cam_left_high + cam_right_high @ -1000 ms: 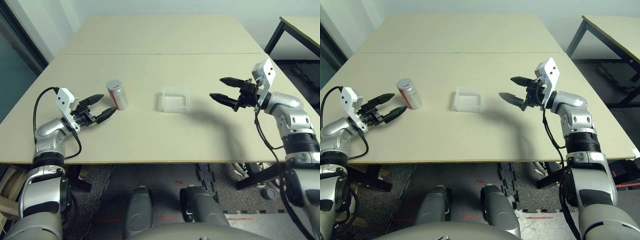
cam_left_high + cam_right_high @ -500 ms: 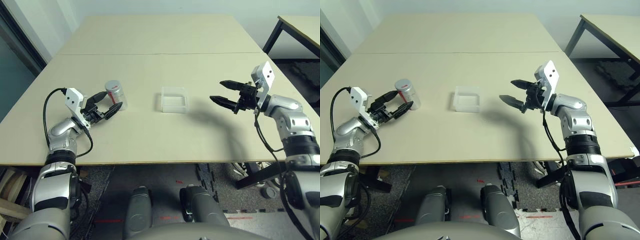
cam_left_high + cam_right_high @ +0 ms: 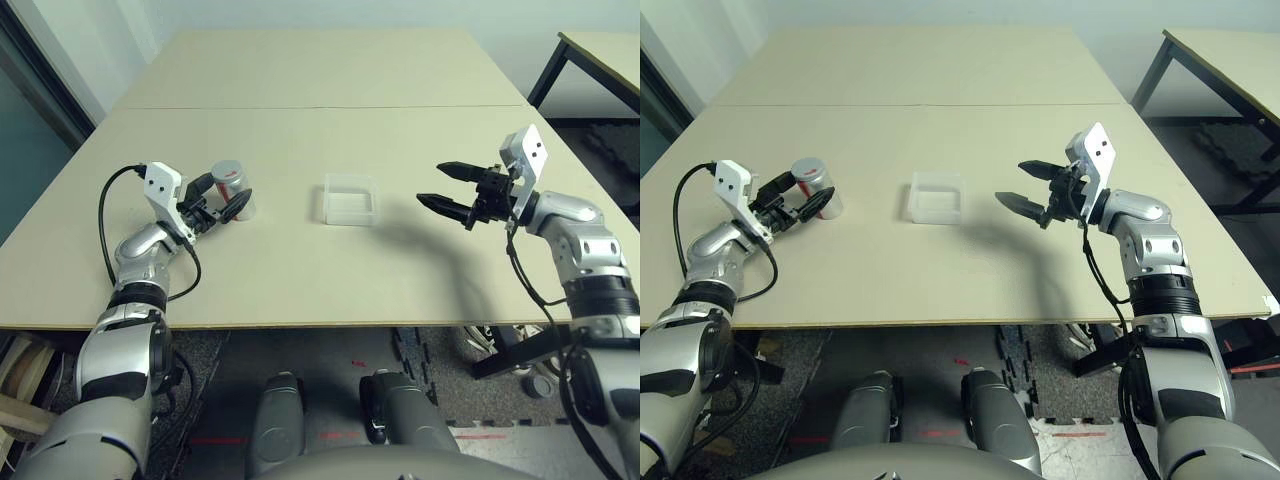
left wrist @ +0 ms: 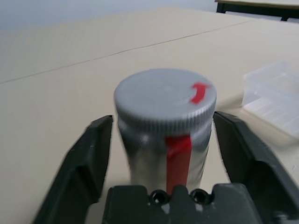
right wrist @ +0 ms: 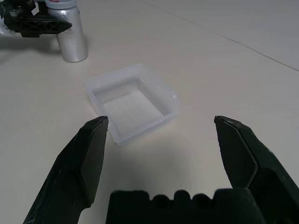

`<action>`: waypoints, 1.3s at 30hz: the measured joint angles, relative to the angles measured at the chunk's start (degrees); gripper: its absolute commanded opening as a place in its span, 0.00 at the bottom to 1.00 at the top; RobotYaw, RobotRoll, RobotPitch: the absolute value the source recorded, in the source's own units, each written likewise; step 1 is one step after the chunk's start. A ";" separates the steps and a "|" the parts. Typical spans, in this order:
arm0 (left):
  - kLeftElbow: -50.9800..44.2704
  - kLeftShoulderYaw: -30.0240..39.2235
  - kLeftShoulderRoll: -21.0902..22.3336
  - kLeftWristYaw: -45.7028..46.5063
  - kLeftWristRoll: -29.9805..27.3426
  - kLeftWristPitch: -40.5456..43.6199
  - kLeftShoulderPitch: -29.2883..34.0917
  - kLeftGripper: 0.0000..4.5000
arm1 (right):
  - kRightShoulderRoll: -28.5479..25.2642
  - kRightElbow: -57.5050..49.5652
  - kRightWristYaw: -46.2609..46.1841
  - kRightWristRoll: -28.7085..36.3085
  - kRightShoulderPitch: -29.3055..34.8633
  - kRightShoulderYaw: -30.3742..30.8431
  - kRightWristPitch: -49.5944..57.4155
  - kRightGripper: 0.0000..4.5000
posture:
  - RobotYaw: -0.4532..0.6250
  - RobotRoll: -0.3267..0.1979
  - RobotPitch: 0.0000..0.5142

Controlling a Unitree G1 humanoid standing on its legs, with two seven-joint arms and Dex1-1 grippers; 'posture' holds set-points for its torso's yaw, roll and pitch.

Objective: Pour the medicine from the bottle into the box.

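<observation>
While my right hand (image 3: 429, 182) stands open near the clear box (image 3: 350, 207), my left hand (image 3: 228, 187), at the upright bottle (image 3: 230, 173), does not grip it yet.

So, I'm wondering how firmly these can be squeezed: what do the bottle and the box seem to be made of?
The bottle: probably metal or metallic-coated plastic, since its silvery side has a shiny sheen; its grey cap has a ridged edge and could be either.
The box: most likely thin plastic, smooth and frosted-clear, as the tabletop shows through its walls.
</observation>
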 measured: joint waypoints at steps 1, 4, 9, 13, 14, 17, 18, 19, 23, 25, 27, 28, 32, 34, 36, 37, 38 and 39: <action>0.10 -0.01 -0.17 -0.20 0.02 0.37 -0.20 0.62 | 0.01 -0.30 -0.11 0.09 0.07 0.00 0.32 1.00 | 0.26 0.62 0.15; 0.15 -0.10 -0.23 -0.75 0.15 0.92 -0.54 0.61 | 0.01 -1.00 -0.32 0.30 0.44 -0.01 0.82 1.00 | 0.27 0.62 0.15; -0.09 -0.43 -0.05 -4.73 0.57 2.62 -0.72 0.61 | 0.23 -2.36 -0.33 0.79 0.51 0.01 2.11 1.00 | 0.29 0.62 0.15; -2.02 -1.72 0.51 -12.44 0.54 6.05 -0.67 0.61 | 0.94 -4.41 0.11 1.73 0.06 1.30 4.75 1.00 | 0.30 0.62 0.16; -2.78 -2.37 0.50 -14.73 0.56 7.05 -0.67 0.61 | 1.33 -4.85 0.27 1.95 -0.34 2.01 5.44 1.00 | 0.31 0.62 0.16; -4.90 -3.63 0.50 -19.32 0.53 9.55 -0.48 0.61 | 1.71 -6.32 0.80 2.27 -1.07 2.91 7.11 1.00 | 0.33 0.62 0.17; -5.66 -4.19 0.65 -21.20 0.51 10.70 -0.41 0.61 | 1.98 -6.73 1.06 2.37 -1.82 3.66 8.06 1.00 | 0.33 0.62 0.17; -7.15 -4.79 0.84 -23.27 0.49 12.07 -0.22 0.61 | 2.72 -6.91 1.34 2.79 -2.85 4.42 9.00 1.00 | 0.34 0.62 0.17; -11.63 -8.08 0.83 -29.75 0.51 16.20 0.23 0.61 | 5.59 -7.68 3.09 4.17 -6.22 6.92 12.00 1.00 | 0.35 0.62 0.18; -13.44 -9.50 0.32 -31.67 0.54 17.37 0.28 0.61 | 7.28 -8.02 3.64 4.75 -8.02 8.21 13.21 1.00 | 0.35 0.62 0.18; -14.23 -10.43 -0.26 -32.49 0.54 17.74 0.27 0.61 | 8.98 -8.02 3.98 5.34 -9.22 8.99 14.51 1.00 | 0.35 0.62 0.18; -14.52 -10.76 -0.38 -32.55 0.53 17.84 0.23 0.61 | 9.72 -8.03 4.13 5.63 -9.54 9.32 15.01 1.00 | 0.35 0.62 0.17; -15.90 -11.89 -1.77 -33.52 0.54 18.12 0.04 0.61 | 12.21 -8.05 4.25 5.81 -9.79 11.49 15.98 1.00 | 0.36 0.62 0.18; -16.04 -12.83 -2.60 -33.68 0.55 17.82 -0.30 0.61 | 13.14 -8.05 4.39 5.81 -10.37 12.67 16.16 1.00 | 0.36 0.62 0.18; -16.14 -13.51 -3.51 -33.87 0.56 17.18 -0.61 0.61 | 14.23 -8.05 4.62 5.81 -11.48 13.42 16.46 1.00 | 0.36 0.62 0.18; -16.25 -13.58 -4.30 -33.90 0.55 16.89 -0.82 0.61 | 14.89 -8.05 4.66 5.82 -11.99 13.62 16.57 1.00 | 0.36 0.62 0.17; -16.31 -13.67 -4.76 -33.90 0.54 16.67 -0.98 0.61 | 15.24 -8.05 4.67 5.81 -12.19 13.90 16.59 1.00 | 0.36 0.62 0.17; -16.32 -13.67 -4.91 -33.90 0.53 16.54 -1.08 0.61 | 15.46 -8.05 4.66 5.80 -12.21 14.15 16.59 1.00 | 0.35 0.62 0.17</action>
